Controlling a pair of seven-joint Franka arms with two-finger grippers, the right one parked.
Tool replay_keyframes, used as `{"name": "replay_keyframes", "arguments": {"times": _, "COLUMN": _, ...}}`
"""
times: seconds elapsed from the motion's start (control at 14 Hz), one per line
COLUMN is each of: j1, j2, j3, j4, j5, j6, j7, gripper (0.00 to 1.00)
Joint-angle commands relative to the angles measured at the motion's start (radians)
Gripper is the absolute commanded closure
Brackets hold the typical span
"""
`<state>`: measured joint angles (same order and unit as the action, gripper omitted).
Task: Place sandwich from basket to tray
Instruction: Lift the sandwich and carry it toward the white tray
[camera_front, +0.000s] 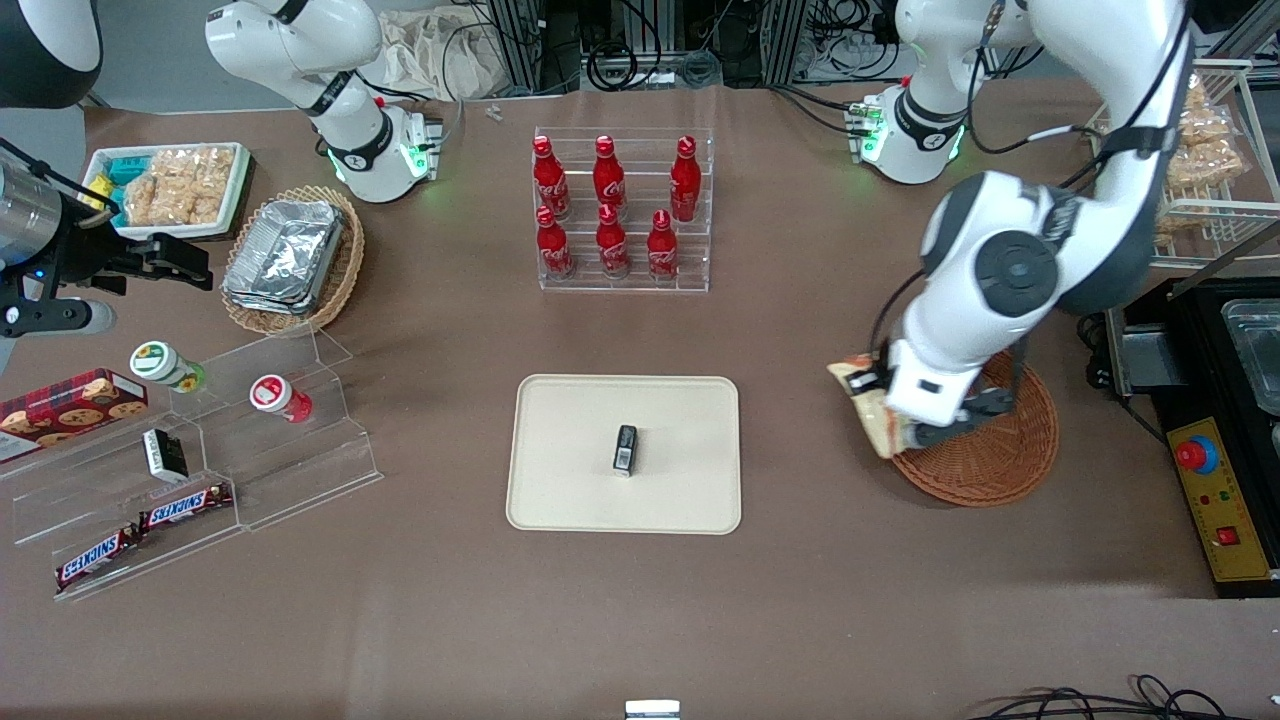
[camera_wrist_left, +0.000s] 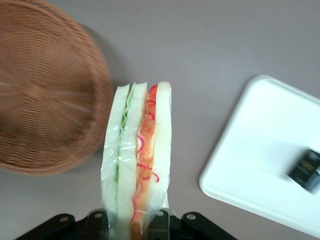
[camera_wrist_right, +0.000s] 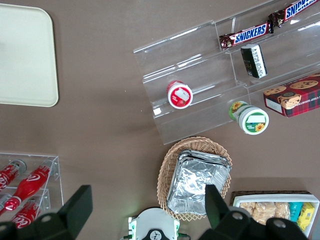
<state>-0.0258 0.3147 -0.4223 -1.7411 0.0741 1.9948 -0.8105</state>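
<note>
My left gripper is shut on the clear-wrapped sandwich, a wedge of pale bread with orange-red, white and green layers, and holds it in the air. In the left wrist view the sandwich hangs between the fingers over bare table, between the basket and the tray. The reddish-brown wicker basket lies under the arm, toward the working arm's end of the table, and looks empty. The cream tray lies mid-table.
A small black box lies on the tray. A clear rack of red bottles stands farther from the front camera than the tray. A control box with a red button sits beside the basket. Snack shelves stand toward the parked arm's end.
</note>
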Motion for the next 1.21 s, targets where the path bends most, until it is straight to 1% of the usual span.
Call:
{"name": "replay_keyframes", "arguments": {"times": 0.0, "j1": -0.095, "j2": 0.110, "j3": -0.012, "j4": 0.112, "j5": 0.010, "j6": -0.008, "j7": -0.042, "gripper": 1.00}}
{"name": "replay_keyframes", "arguments": {"times": 0.07, "j1": -0.136, "j2": 0.142, "j3": -0.012, "j4": 0.127, "j5": 0.032, "j6": 0.016, "j7": -0.041, "gripper": 1.00}}
{"name": "replay_keyframes", "arguments": {"times": 0.14, "j1": -0.161, "j2": 0.173, "j3": -0.012, "j4": 0.132, "j5": 0.076, "j6": 0.059, "j7": -0.045, "gripper": 1.00}}
{"name": "replay_keyframes", "arguments": {"times": 0.21, "j1": -0.170, "j2": 0.200, "j3": -0.012, "j4": 0.133, "j5": 0.102, "j6": 0.097, "j7": -0.049, "gripper": 1.00}}
{"name": "replay_keyframes", "arguments": {"times": 0.43, "j1": -0.226, "j2": 0.254, "j3": -0.012, "j4": 0.132, "j5": 0.171, "j6": 0.117, "j7": -0.035, "gripper": 1.00}}
{"name": "replay_keyframes", "arguments": {"times": 0.57, "j1": -0.230, "j2": 0.300, "j3": -0.012, "j4": 0.130, "j5": 0.213, "j6": 0.183, "j7": -0.024, "gripper": 1.00}}
{"name": "replay_keyframes", "arguments": {"times": 0.64, "j1": -0.229, "j2": 0.323, "j3": -0.012, "j4": 0.123, "j5": 0.239, "j6": 0.244, "j7": 0.022, "gripper": 1.00}}
{"name": "replay_keyframes", "arguments": {"times": 0.79, "j1": -0.227, "j2": 0.365, "j3": -0.010, "j4": 0.124, "j5": 0.245, "j6": 0.343, "j7": 0.091, "gripper": 1.00}}
{"name": "replay_keyframes", "arguments": {"times": 0.93, "j1": -0.229, "j2": 0.386, "j3": -0.010, "j4": 0.130, "j5": 0.250, "j6": 0.360, "j7": 0.096, "gripper": 1.00}}
{"name": "replay_keyframes", "arguments": {"times": 1.0, "j1": -0.229, "j2": 0.403, "j3": -0.010, "j4": 0.132, "j5": 0.263, "j6": 0.369, "j7": 0.096, "gripper": 1.00}}
{"name": "replay_keyframes", "arguments": {"times": 1.07, "j1": -0.229, "j2": 0.423, "j3": -0.010, "j4": 0.132, "j5": 0.288, "j6": 0.392, "j7": 0.096, "gripper": 0.92}}
{"name": "replay_keyframes", "arguments": {"times": 1.14, "j1": -0.229, "j2": 0.444, "j3": -0.009, "j4": 0.132, "j5": 0.315, "j6": 0.422, "j7": 0.093, "gripper": 0.80}}
